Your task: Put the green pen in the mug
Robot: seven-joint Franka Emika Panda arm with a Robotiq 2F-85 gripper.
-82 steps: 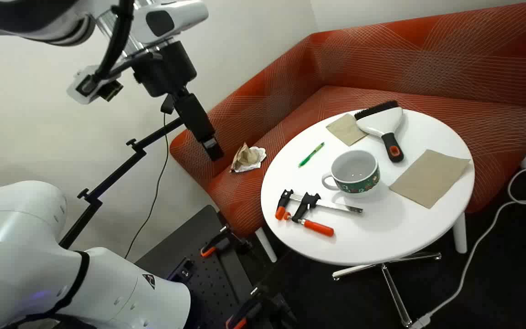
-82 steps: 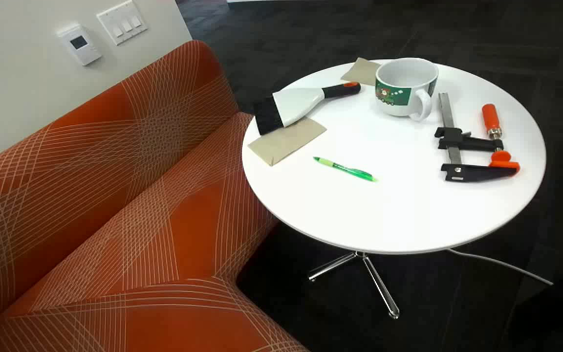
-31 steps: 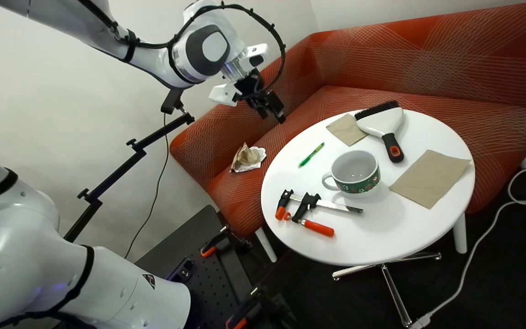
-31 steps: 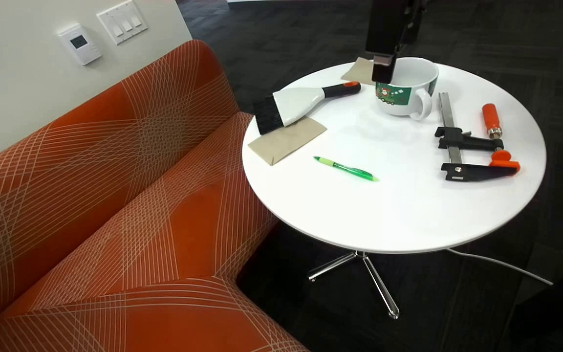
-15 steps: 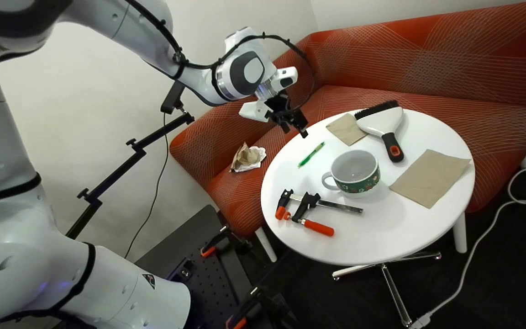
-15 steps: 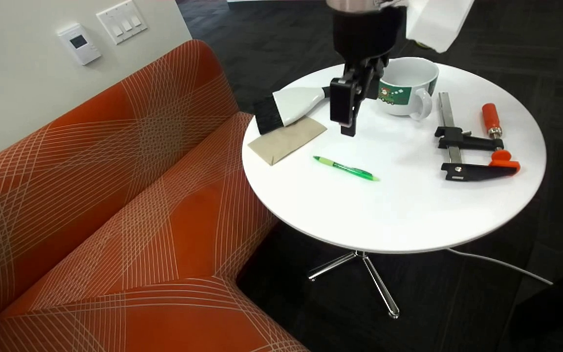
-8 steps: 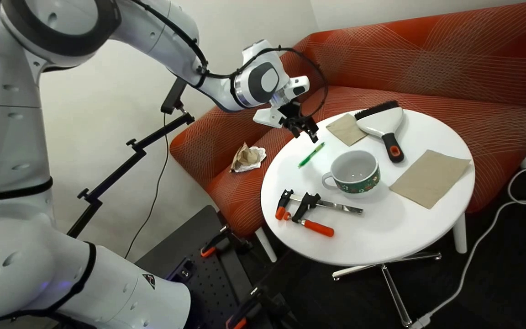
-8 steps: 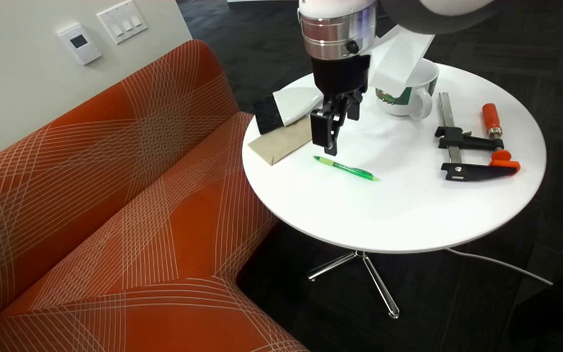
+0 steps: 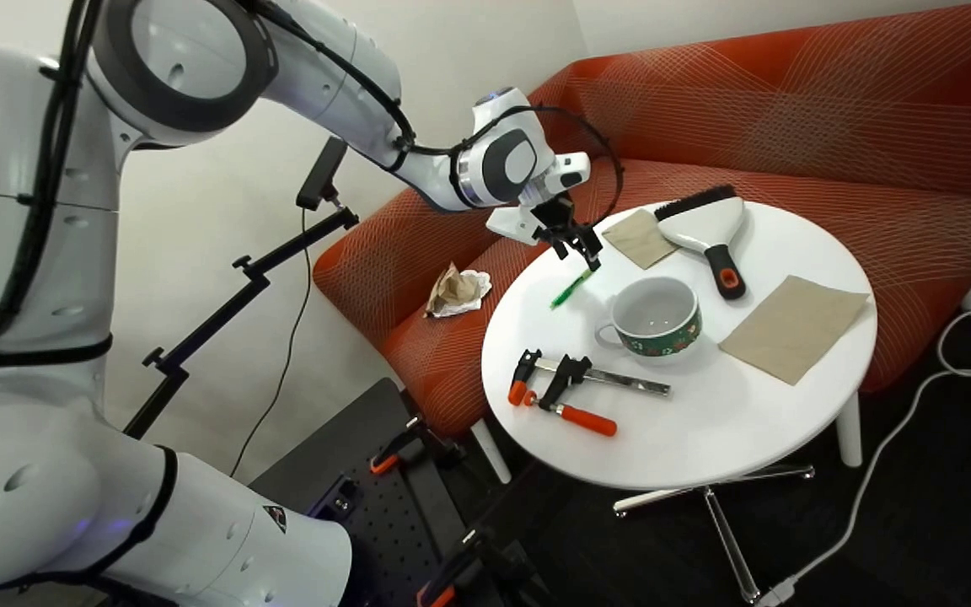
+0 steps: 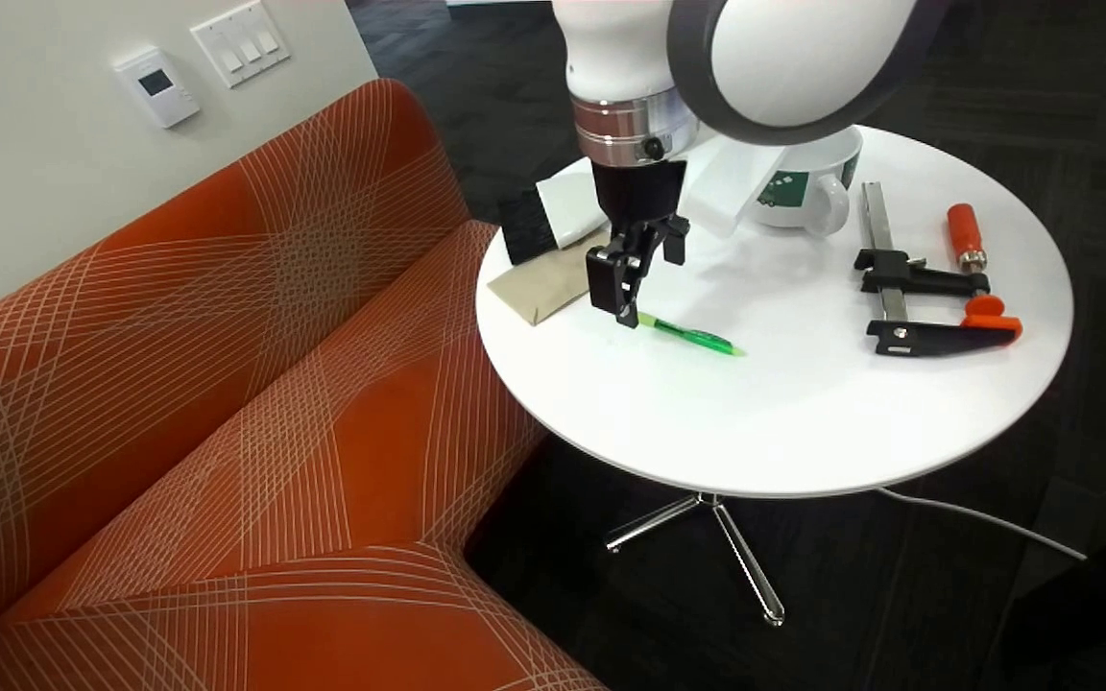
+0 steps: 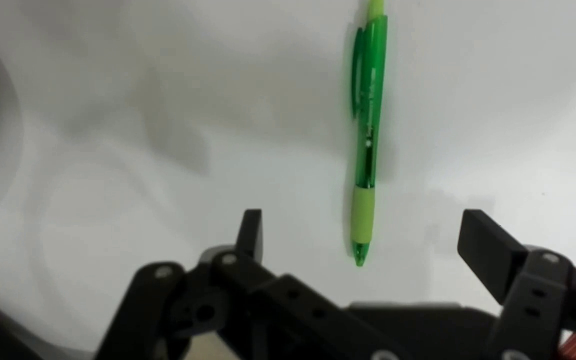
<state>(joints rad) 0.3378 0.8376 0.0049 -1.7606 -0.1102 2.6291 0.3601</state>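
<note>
The green pen [image 9: 568, 292] lies flat on the white table; it also shows in an exterior view [image 10: 697, 337] and the wrist view [image 11: 369, 100]. My gripper [image 9: 578, 259] is open and empty above the light-green tip end. In an exterior view the gripper [image 10: 650, 293] hides that end. In the wrist view the gripper [image 11: 360, 220] has its fingers either side of the pen's grip, apart from it. The white mug [image 9: 662, 339] with a green band stands upright beside the pen; my arm partly covers the mug [image 10: 796, 209]. A blurred mug edge [image 11: 5, 110] shows at left.
A clamp with orange handles [image 9: 587, 420] lies near the mug's handle. A white brush [image 9: 700, 228] rests partly on a brown napkin [image 9: 639, 240] behind the pen. Another napkin [image 9: 793, 329] lies past the mug. An orange couch [image 9: 789, 110] borders the table [image 9: 705, 447].
My arm has swung in from the upper left and come down over the table, past the mug, to the pen's tip end. Pen and mug have not moved.
</note>
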